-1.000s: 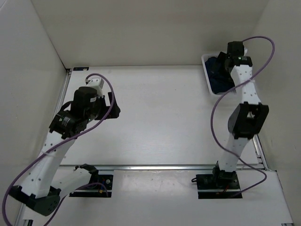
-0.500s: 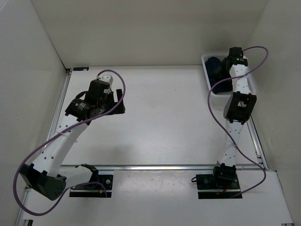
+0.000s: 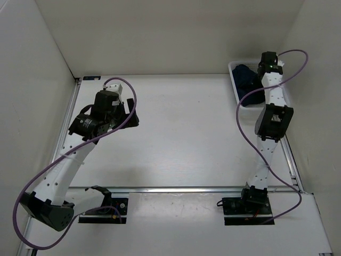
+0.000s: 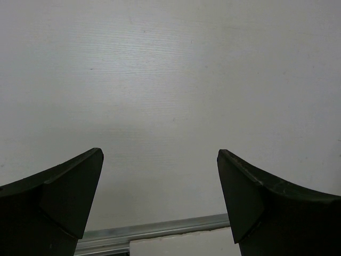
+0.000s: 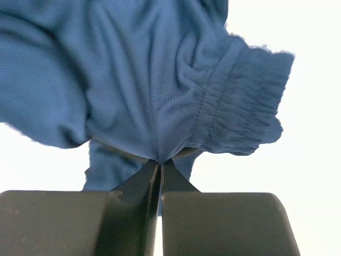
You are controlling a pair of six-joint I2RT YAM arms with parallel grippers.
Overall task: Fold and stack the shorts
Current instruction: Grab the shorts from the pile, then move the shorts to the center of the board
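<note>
The navy blue shorts (image 3: 248, 81) lie bunched in a white basket (image 3: 233, 69) at the back right of the table. In the right wrist view the shorts (image 5: 138, 80) fill much of the frame, their gathered waistband (image 5: 242, 101) at the right. My right gripper (image 5: 160, 161) is shut on a pinch of the shorts' fabric near the waistband. In the top view its fingers are hidden under the wrist (image 3: 268, 61). My left gripper (image 3: 130, 116) hovers open over bare table at the left, and between its fingers (image 4: 69, 192) in the left wrist view there is nothing.
White walls close in the table at the left, back and right. A metal rail (image 3: 186, 188) runs across the near side, also visible in the left wrist view as a metal rail (image 4: 160, 230). The right arm stretches along the right edge to the basket.
My right gripper has closed on the shorts' fabric in the basket. The left arm has barely moved, its gripper still open.
</note>
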